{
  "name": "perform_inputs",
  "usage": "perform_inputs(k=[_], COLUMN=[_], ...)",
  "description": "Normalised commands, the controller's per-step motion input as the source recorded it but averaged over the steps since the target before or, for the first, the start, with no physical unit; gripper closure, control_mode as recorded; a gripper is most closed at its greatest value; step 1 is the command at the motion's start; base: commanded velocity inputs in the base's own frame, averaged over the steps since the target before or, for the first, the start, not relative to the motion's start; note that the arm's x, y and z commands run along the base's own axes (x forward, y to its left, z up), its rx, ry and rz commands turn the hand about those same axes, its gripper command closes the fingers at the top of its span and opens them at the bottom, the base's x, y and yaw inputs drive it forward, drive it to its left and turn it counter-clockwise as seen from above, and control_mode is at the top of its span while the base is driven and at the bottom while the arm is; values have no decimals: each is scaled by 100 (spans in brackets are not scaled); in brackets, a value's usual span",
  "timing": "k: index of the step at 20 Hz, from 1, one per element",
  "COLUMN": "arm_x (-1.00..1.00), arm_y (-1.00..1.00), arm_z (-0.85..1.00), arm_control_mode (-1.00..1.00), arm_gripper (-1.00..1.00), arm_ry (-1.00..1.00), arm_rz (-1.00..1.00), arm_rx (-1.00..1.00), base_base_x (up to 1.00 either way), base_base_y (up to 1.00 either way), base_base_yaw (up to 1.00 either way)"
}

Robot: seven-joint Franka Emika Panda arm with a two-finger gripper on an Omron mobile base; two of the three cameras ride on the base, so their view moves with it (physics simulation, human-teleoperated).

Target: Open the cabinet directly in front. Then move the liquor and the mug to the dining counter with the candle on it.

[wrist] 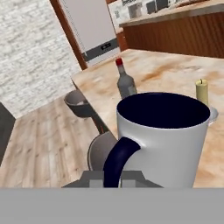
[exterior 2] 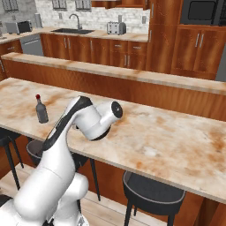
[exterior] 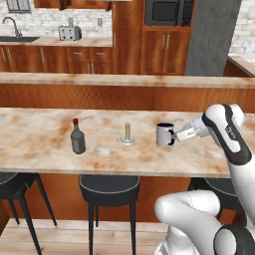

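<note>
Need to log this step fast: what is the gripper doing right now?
Gripper: shut on the mug by its handle, at the dining counter.

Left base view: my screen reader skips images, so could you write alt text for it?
A white robot arm's gripper is shut on the dark handle of a white mug held above a long marble-look counter. To the mug's left stand a short candle and a red-capped bottle.

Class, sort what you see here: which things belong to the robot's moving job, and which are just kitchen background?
Part of the job: mug, liquor bottle, candle, dining counter, end effector shut on the mug's handle.

Just background: toaster, sink tap, microwave, black stools.
</note>
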Motion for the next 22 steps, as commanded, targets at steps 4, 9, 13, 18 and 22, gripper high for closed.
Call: perform_inputs(k=[4, 9, 13, 18, 22], arm_x=[31, 38, 45, 23, 21], arm_y=[0, 0, -4, 0, 0], arm_z=[-29, -30, -48, -34, -26], arm_control_mode=[-100, -100, -100, -100, -100], arm_gripper=[100, 100, 100, 100, 100], arm_ry=[6, -1, -7, -6, -4], arm_rz=[0, 0, 0, 0, 0], arm_rx=[-4, -2, -4, -11, -6], base_base_x=[0, 0, 0, 0, 0], base_base_y=[0, 0, 0, 0, 0], base_base_yaw=[0, 0, 0, 0, 0])
